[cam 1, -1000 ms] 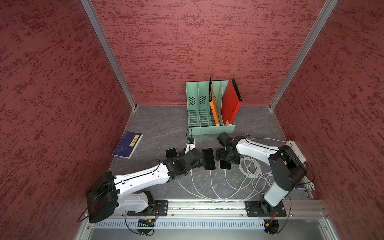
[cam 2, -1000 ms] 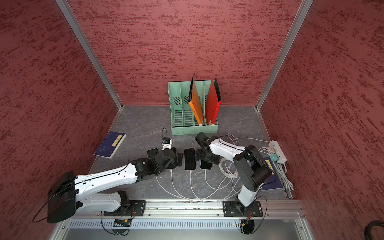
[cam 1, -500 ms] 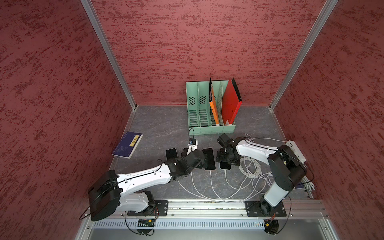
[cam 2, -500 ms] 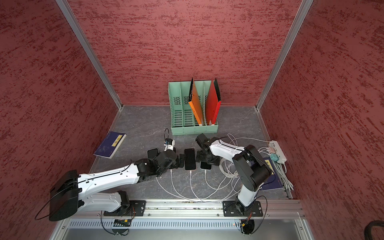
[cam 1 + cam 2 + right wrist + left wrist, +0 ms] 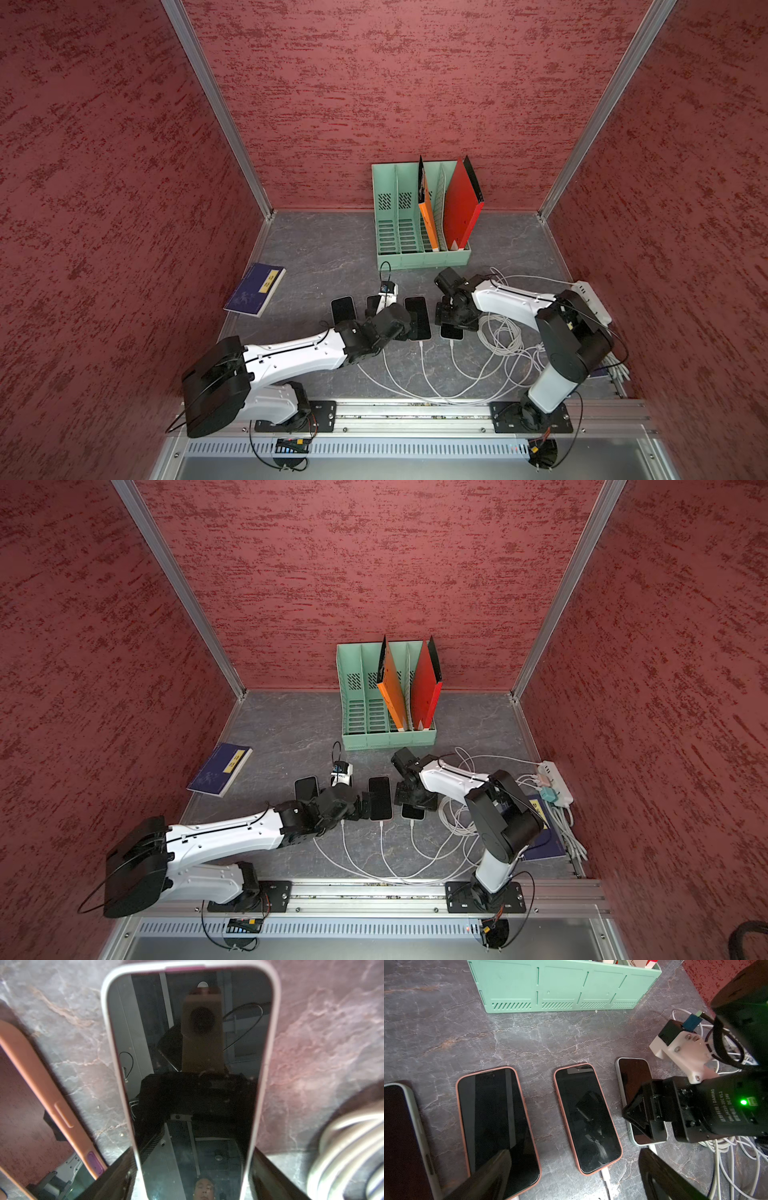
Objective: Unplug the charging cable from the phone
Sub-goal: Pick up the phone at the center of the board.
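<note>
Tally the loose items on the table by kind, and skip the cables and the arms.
phones: 4
blue notebooks: 2
folders, one orange and one red: 2
file rack: 1
power strip: 1
Total: 10

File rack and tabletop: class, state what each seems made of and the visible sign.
File rack: probably moulded plastic, matte mint green, judging by its slotted vents and panel seams. Tabletop: dark grey, veined like marble, smooth; stone or printed laminate, unclear.
</note>
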Robot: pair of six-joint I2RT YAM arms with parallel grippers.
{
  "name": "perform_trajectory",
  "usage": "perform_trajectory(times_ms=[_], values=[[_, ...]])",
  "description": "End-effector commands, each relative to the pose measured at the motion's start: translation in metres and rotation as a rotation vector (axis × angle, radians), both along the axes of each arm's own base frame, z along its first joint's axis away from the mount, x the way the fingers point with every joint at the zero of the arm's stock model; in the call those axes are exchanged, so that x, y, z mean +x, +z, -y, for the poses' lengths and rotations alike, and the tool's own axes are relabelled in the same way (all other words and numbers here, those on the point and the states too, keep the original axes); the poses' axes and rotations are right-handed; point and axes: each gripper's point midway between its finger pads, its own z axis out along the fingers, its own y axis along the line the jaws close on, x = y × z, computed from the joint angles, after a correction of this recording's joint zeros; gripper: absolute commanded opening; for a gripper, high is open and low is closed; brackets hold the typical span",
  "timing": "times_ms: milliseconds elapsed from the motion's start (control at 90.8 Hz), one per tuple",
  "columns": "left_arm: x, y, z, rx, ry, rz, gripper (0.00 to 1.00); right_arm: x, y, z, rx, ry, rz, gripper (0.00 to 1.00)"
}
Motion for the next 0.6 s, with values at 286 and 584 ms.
perform_trajectory(times_ms=[286, 584], values=[[0.001, 0.017, 0.034, -0.233, -0.064, 0.076, 1.00, 0.004, -0.006, -0.003, 0.044, -0.007, 0.050, 0.30], [-0.004, 0.017, 0.058, -0.343, -0.123, 0.103, 1.00, 0.015, 0.038, -0.003, 0.101, -0.006, 0.206, 0.11]])
